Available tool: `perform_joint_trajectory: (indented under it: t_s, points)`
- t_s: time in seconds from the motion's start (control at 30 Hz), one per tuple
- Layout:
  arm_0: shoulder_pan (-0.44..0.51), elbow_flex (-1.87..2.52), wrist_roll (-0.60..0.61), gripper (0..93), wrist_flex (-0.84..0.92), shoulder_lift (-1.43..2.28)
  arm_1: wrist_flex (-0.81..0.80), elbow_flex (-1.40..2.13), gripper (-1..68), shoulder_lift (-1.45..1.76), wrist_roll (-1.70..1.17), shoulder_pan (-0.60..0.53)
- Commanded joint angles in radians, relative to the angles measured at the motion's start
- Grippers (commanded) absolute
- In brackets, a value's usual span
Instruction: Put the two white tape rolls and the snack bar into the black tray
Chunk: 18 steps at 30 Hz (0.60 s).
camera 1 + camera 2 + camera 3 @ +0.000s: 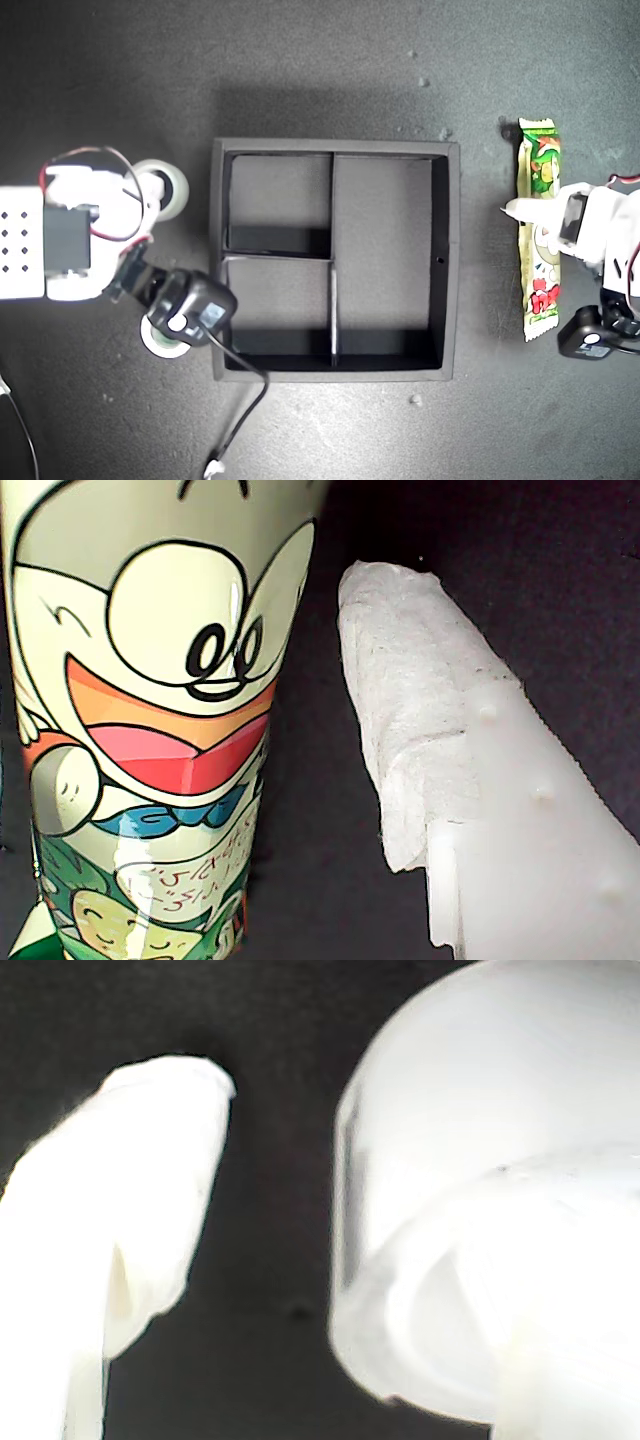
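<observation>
Hovering wide open beside the snack bar [540, 230] at the exterior view's right, my first gripper [528, 210] holds nothing, while my second gripper [150, 200] straddles one tape roll [170, 187] left of the black tray [450, 260].

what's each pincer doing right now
My first gripper: open, beside the snack bar, holding nothing.
My second gripper: open, beside a tape roll.

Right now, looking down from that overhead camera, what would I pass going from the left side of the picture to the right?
In the exterior view, left to right: an arm with two white tape rolls beside it, the upper tape roll and the lower tape roll → the black tray → the snack bar → the other arm, my first end effector at the bar.
</observation>
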Motion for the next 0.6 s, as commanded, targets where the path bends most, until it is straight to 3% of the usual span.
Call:
perform_joint_trajectory:
  t_s: [0.0,0.1,0.33,0.57]
  points:
    - [-0.025,-0.032,0.02,7.5,-0.023,-0.015,-0.031,-0.044,19.2,-0.054,0.0,0.012]
    - [-0.046,-0.034,0.025,0.9,-0.031,-0.025,-0.015,-0.11,16.1,-0.124,-0.008,0.014]
    - [-0.075,-0.017,0.069,0.0,-0.098,-0.061,-0.012,-0.132,11.4,-0.132,-0.011,0.02]
    - [-0.064,-0.037,0.061,0.0,-0.049,-0.006,0.06,-0.198,7.4,-0.13,-0.011,0.018]
